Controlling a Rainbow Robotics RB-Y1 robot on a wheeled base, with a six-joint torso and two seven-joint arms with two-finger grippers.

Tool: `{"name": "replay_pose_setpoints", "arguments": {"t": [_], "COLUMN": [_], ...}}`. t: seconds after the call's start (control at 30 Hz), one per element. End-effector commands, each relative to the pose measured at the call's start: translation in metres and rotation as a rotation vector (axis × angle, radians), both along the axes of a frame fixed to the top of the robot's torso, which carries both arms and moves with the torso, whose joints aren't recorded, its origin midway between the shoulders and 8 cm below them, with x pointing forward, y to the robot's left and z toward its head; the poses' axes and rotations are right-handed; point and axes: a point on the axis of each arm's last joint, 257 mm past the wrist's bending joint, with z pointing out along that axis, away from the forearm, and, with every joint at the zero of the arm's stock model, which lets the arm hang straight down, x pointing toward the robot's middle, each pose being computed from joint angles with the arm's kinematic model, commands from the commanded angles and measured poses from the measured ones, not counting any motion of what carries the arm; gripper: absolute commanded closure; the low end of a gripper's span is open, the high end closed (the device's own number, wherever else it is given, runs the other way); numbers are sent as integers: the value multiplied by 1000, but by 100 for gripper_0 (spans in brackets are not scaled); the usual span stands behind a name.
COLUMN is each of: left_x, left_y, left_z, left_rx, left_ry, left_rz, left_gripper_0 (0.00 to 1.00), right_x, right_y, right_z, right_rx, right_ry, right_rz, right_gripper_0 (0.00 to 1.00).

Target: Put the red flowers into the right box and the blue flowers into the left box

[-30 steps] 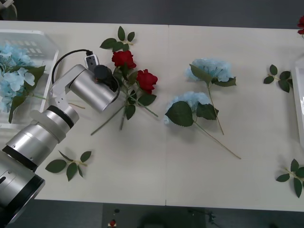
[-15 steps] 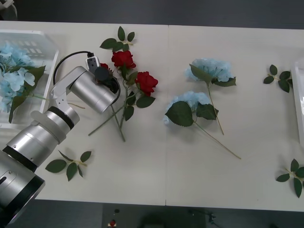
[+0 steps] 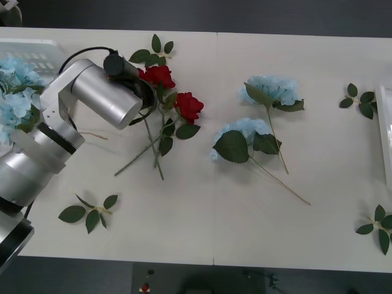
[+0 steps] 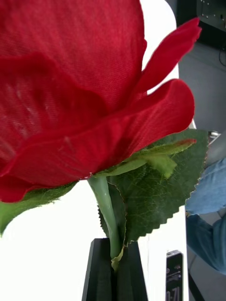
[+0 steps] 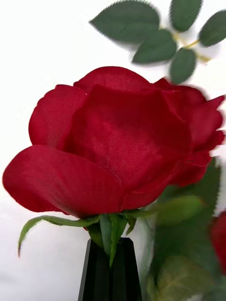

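Red rose (image 5: pixel 113 141) sits pinched by its stem in the left gripper (image 5: pixel 112 268), near the far left part of the table (image 3: pixel 214 233); a second rose (image 3: pixel 189 105) lies just beside it. Right gripper (image 4: pixel 115 270) likewise clamps a rose (image 4: pixel 80 94) by its stem. Judging the step: lifting a red one, which next needs carrying across to the right box (image 3: pixel 386 135) at the right edge. Counted on the table: two roses, two blue flowers (image 3: pixel 269 89) mid-table, more blue in the left box (image 3: pixel 37 49)
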Motion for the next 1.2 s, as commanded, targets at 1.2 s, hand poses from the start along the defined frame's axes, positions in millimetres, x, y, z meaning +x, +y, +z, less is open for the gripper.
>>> {"name": "replay_pose_setpoints", "arguments": {"t": [1.2], "left_x": [-127], "left_y": [-106], "left_z": [129], "left_rx": [-562], "left_ry": [-743], "left_rz": [-1149], "left_gripper_0": [100], "right_x": [-3], "right_y": [372], "right_z": [3], "right_rx": [883], "right_ry": [-173], "right_rz": [756], "right_gripper_0": [0]}}
